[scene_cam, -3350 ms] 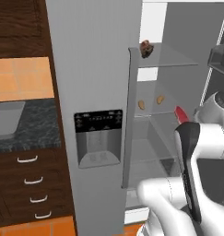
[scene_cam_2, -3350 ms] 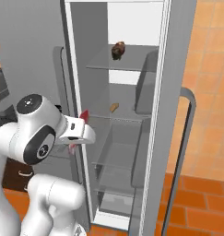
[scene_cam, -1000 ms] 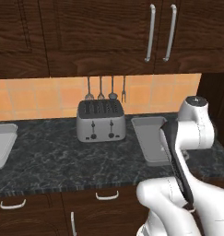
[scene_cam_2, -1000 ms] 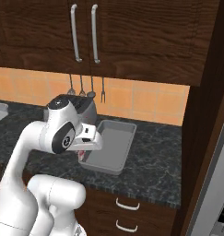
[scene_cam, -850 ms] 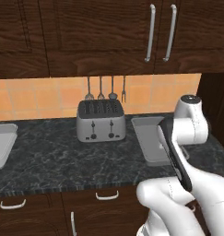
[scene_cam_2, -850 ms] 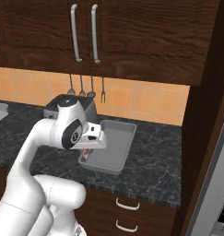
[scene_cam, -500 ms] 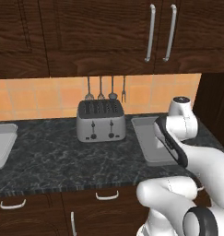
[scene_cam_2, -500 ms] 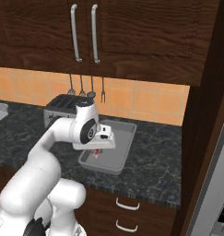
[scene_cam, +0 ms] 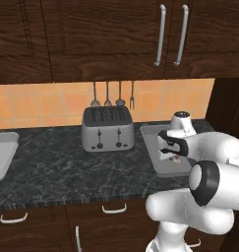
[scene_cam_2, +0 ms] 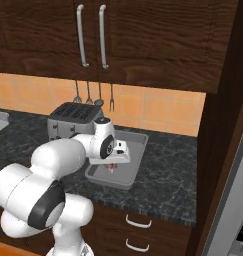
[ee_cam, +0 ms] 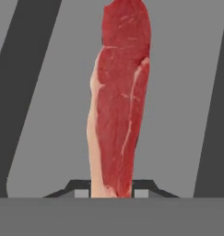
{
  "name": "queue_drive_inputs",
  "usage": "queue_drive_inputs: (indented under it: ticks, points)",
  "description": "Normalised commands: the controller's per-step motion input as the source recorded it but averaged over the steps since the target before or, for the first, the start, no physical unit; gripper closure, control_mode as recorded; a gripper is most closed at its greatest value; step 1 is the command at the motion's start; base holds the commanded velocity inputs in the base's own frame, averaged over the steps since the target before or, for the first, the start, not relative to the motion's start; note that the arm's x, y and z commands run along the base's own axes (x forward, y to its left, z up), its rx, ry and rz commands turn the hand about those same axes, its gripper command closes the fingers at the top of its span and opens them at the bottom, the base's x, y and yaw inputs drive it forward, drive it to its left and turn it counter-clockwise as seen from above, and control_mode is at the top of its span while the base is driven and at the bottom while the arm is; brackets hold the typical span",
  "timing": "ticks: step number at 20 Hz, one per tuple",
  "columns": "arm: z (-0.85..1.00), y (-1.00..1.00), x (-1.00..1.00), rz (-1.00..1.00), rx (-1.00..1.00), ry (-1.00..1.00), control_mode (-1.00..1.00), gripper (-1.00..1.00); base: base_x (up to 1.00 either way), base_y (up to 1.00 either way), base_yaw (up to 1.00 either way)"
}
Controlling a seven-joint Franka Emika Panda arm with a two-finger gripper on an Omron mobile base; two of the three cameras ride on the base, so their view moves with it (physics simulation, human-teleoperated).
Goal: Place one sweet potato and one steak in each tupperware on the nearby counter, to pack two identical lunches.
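Gripper (ee_cam: 111, 192) clamped on marbled red steak (ee_cam: 119, 101), hung edge-on above smooth grey tupperware (scene_cam_2: 135, 150). At nine o'clock, ribbed metal toaster (scene_cam: 107, 128) on speckled black counter (scene_cam: 57, 170); dark wood cabinets (scene_cam: 116, 39) at twelve.

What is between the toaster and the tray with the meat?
Bare dark counter lies between the toaster and the tupperware, seen in the left base view.

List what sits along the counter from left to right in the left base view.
Tupperware at the left edge → toaster → second tupperware → gripper holding the steak over that tray.
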Motion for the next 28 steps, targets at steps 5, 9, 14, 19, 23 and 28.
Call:
queue_drive_inputs:
  ticks: [5, 9, 14, 19, 23, 28]
  points:
    - [-0.26, -0.23, 0.58, 0.04, 0.08, 0.0, -1.0, 1.0, 0.0, 0.0, 0.0]
    - [-0.42, -0.09, 0.26, 0.04, 0.04, 0.01, -1.0, -1.0, 0.0, 0.0, 0.0]
    - [-0.19, 0.0, -0.12, 0.03, 0.02, -0.03, -1.0, -1.0, 0.0, 0.0, 0.0]
    - [0.39, 0.04, -0.53, 0.0, 0.0, -0.01, -1.0, -1.0, 0.0, 0.0, 0.0]
    - [0.78, 0.33, -0.7, 0.0, 0.0, -0.02, -1.0, -1.0, 0.0, 0.0, 0.0]
    - [0.52, 0.38, -0.89, 0.0, 0.0, -0.02, -1.0, -1.0, 0.0, 0.0, 0.0]
